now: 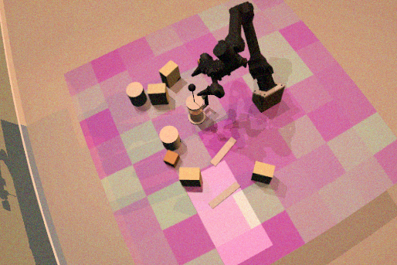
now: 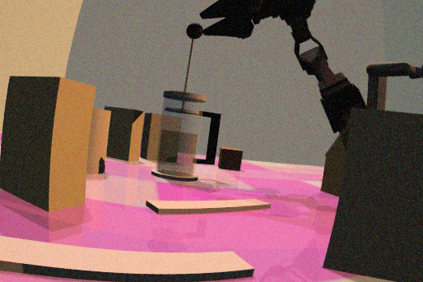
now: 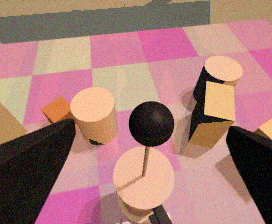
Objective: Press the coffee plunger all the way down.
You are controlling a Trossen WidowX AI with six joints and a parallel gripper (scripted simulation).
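The coffee press (image 1: pixel 196 113) (image 2: pixel 178 137) stands upright on the checkered mat (image 1: pixel 332 121). Its lid (image 3: pixel 143 177) is tan and its handle is black. Its plunger is raised, with the black knob (image 1: pixel 191 87) (image 2: pixel 194 30) (image 3: pixel 151 123) high on a thin rod. My gripper (image 1: pixel 195 83) (image 2: pixel 202 25) (image 3: pixel 150 129) is wide open and empty at knob height. In the wrist view the knob shows between the two dark fingers. In the exterior view the fingertips are just to the right of the knob and do not grip it.
Near the press stand two tan cylinders (image 1: pixel 136 93) (image 1: pixel 169 137), several tan blocks (image 1: pixel 157 93) (image 1: pixel 170 73) (image 1: pixel 190 176) (image 1: pixel 263 171) and a small orange cube (image 1: pixel 171 157). Two flat planks (image 1: pixel 223 151) (image 1: pixel 224 195) lie in front. The arm's base (image 1: pixel 268 96) stands to the right.
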